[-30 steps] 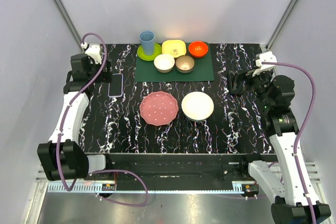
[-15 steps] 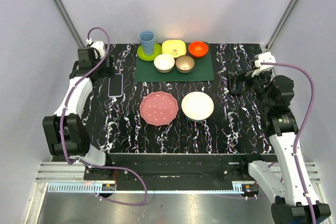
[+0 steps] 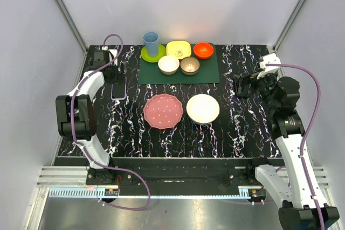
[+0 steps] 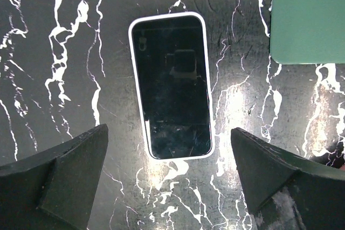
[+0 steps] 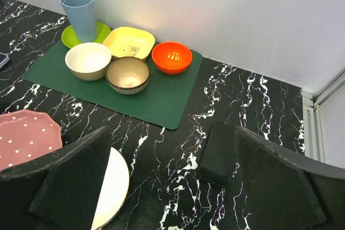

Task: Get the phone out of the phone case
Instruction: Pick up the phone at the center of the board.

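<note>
Phone (image 4: 172,87), screen up in its case (image 4: 136,84), lay on the marble table (image 4: 64,52) beside the green mat (image 4: 307,14). Left gripper (image 4: 168,132) hung above it, fingers spread; right gripper (image 5: 171,132) was also spread, well apart.

Both arms — the left arm (image 3: 91,82) and the right arm (image 3: 294,150) — are built of smooth white curved shells linked by chunky black joints, each carrying a looping purple cable (image 3: 318,92) and ending in matte black wedge-shaped fingers (image 4: 59,181).
</note>
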Motion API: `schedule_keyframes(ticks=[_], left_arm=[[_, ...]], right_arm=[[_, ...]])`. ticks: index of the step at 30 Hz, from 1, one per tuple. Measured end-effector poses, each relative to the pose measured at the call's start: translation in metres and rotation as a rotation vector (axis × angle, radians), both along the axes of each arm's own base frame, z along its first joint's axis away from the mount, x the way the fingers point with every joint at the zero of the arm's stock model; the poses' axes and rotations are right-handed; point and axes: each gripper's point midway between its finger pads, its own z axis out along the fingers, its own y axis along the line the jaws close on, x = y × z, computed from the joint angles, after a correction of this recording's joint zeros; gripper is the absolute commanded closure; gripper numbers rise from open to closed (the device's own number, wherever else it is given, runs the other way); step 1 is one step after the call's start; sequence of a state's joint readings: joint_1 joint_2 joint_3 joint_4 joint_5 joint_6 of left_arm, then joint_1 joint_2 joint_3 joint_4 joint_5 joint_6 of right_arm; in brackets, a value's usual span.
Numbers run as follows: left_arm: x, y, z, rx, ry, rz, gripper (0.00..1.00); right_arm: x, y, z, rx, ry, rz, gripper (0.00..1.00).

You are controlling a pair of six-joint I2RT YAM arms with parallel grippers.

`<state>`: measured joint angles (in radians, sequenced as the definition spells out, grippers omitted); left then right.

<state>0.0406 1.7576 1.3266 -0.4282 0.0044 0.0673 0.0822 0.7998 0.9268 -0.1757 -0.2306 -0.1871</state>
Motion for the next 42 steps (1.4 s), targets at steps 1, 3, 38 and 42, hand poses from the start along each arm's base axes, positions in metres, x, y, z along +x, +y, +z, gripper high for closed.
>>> schedule_keyframes(ticks=[1,3,38,42], left_arm=[[0.0,-0.001,-0.006,0.002,0.014,0.0,0.01],[-0.001,-0.003,-0.013,0.003,0.032,0.0,0.01],[-0.005,-0.012,-0.069,-0.021,0.212,-0.014,0.01],[-0.006,-0.012,-0.071,-0.026,0.226,-0.016,0.01]], right_arm=[[0.0,0.0,0.0,0.0,0.0,0.0,0.0],[0.0,0.0,0.0,0.0,0.0,0.0,0.0],[0.0,0.004,-0.003,-0.003,-0.001,0.023,0.0],[0.0,0.004,-0.003,-0.003,-0.001,0.023,0.0]])
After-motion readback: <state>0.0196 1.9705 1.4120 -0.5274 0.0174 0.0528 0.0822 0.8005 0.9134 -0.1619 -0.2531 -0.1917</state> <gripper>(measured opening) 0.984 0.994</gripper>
